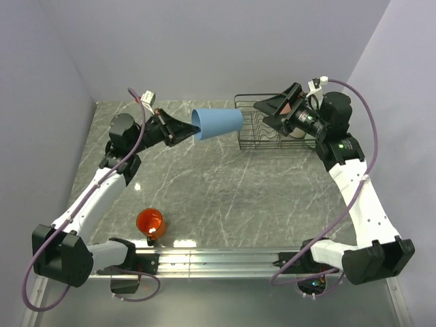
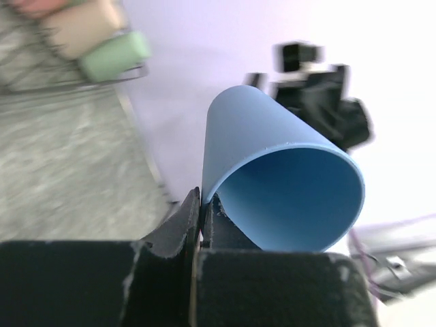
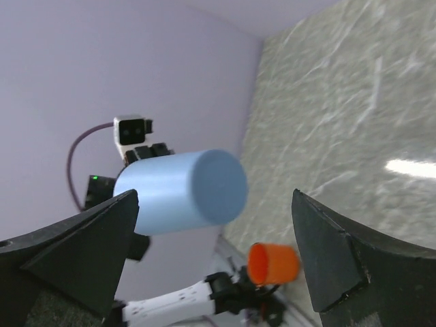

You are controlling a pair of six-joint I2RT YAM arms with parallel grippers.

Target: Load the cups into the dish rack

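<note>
At the far left, the left arm is stretched from its base along the table edge and bent at the elbow, so that the forearm is pointed rightward and level above the grey marbled table. Near that arm's base, a small orange plastic mug with a handle is left standing mouth-up on the table, well apart from the rack and not yet loaded.

The left gripper is seen pressed together on the rim wall of a light blue plastic tumbler, one finger inside the mouth and one outside. The tumbler is held in the air on its side, with its closed base turned toward the rack and just short of the rack's left wall.

The step in hand is judged to be the carrying of this tumbler to the rectangular black wire dish rack at the far right of the table. In the left wrist view, a beige cup and a pale green cup are already lying in it.

The right arm is raised from its base and folded back over the rack, with its wrist turned leftward. The right gripper is held with jaws spread wide and nothing between them, facing the tumbler's base.

The next move is judged to call for a short rightward travel, then either a handover to the spread jaws or a lowering into a free slot. A thin rim pinch could let the tumbler swing.
</note>
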